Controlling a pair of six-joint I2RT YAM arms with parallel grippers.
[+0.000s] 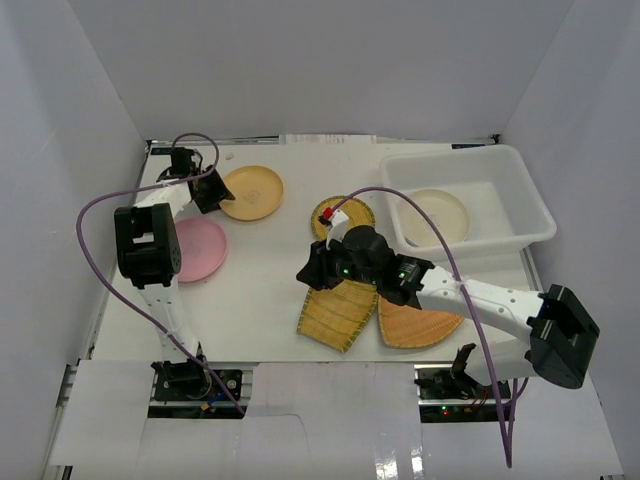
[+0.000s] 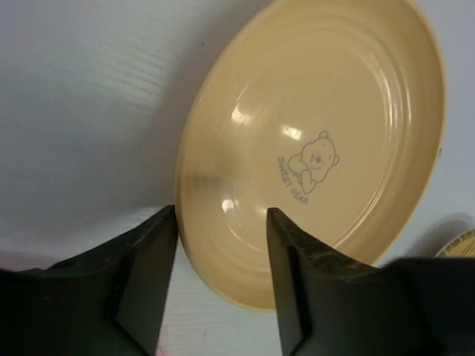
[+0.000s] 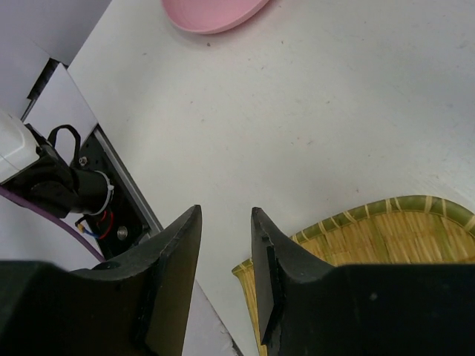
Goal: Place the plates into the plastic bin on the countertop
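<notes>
The orange-yellow plate lies at the back left; in the left wrist view it shows a bear print. My left gripper is open, its jaws either side of that plate's near rim. The pink plate lies on the left. My right gripper is open and empty, well above the table beside the scoop-shaped bamboo tray. The fan-shaped tray lies beside it, and the round bamboo tray sits partly behind my right wrist. The plastic bin holds the cream plate. No blue plate shows.
Pale grey walls close in the white countertop on three sides. A purple cable loops out from the left arm, and another arcs over the right arm. The pink plate's edge shows at the top of the right wrist view.
</notes>
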